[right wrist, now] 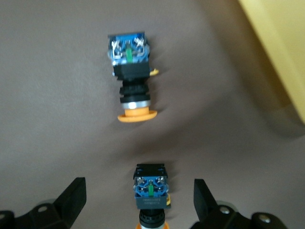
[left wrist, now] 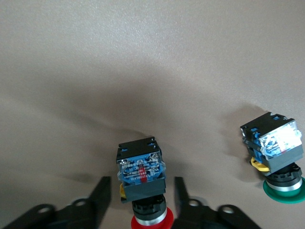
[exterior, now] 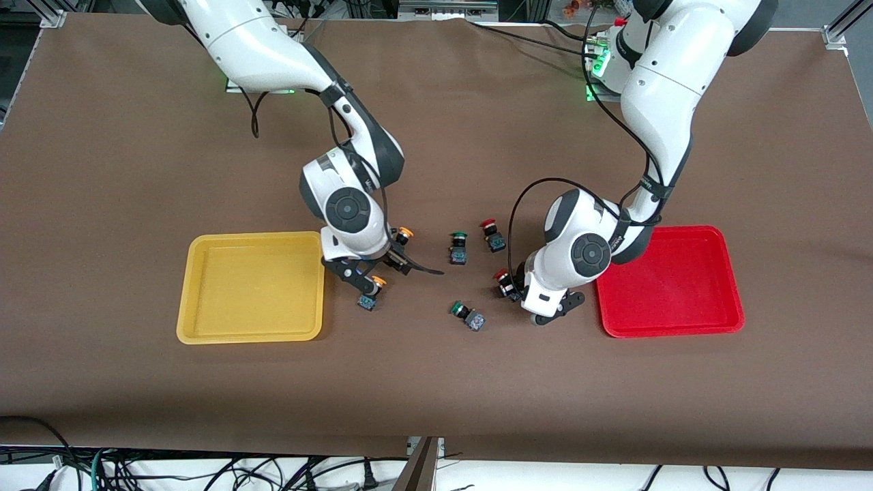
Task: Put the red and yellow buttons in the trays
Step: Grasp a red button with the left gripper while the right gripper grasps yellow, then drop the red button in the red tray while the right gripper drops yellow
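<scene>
My left gripper is open, low over the table between the red tray and a red button. In the left wrist view that red button shows between the fingers of the gripper, untouched. A second red button lies farther from the front camera. My right gripper is open beside the yellow tray, between one yellow button and another. In the right wrist view one yellow button shows between the fingers of the gripper, untouched. The other yellow button lies apart.
Two green buttons lie between the arms, one beside the farther red button, one nearer the front camera, also in the left wrist view. The yellow tray's corner shows in the right wrist view. Brown cloth covers the table.
</scene>
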Action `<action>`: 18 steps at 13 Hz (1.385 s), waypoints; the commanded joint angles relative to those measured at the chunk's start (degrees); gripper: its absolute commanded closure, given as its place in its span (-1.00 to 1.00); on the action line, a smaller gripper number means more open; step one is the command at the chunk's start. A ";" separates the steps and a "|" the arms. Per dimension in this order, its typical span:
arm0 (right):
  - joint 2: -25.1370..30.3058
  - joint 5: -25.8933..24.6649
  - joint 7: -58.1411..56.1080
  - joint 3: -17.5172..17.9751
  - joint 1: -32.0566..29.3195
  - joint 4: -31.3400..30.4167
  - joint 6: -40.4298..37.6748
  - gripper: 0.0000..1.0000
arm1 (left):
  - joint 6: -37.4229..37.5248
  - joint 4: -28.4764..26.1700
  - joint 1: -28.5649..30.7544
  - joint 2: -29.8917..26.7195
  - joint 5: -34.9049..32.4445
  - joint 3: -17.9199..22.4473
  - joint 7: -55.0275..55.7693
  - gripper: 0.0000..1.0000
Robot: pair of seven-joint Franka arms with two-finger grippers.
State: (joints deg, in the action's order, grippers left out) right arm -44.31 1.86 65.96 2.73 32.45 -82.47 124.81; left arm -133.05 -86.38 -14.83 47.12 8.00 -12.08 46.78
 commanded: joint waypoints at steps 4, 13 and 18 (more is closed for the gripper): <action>0.28 2.01 -0.39 -0.53 2.18 -7.70 8.87 -0.11 | 5.40 2.01 2.78 -3.59 0.26 0.83 0.24 0.87; 8.98 1.84 -32.42 -1.49 -13.61 -6.39 -10.37 1.00 | 24.68 -0.97 20.63 -9.07 -5.72 0.91 -24.60 0.81; 4.77 0.95 -56.45 -2.11 -29.45 -7.36 -9.50 1.00 | 21.07 -6.34 20.38 -9.15 -10.17 0.92 -29.29 0.24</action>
State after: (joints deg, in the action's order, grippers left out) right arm -38.23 2.78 14.02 -0.38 5.86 -89.43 114.52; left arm -111.48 -91.31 6.00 39.37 1.36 -10.80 18.66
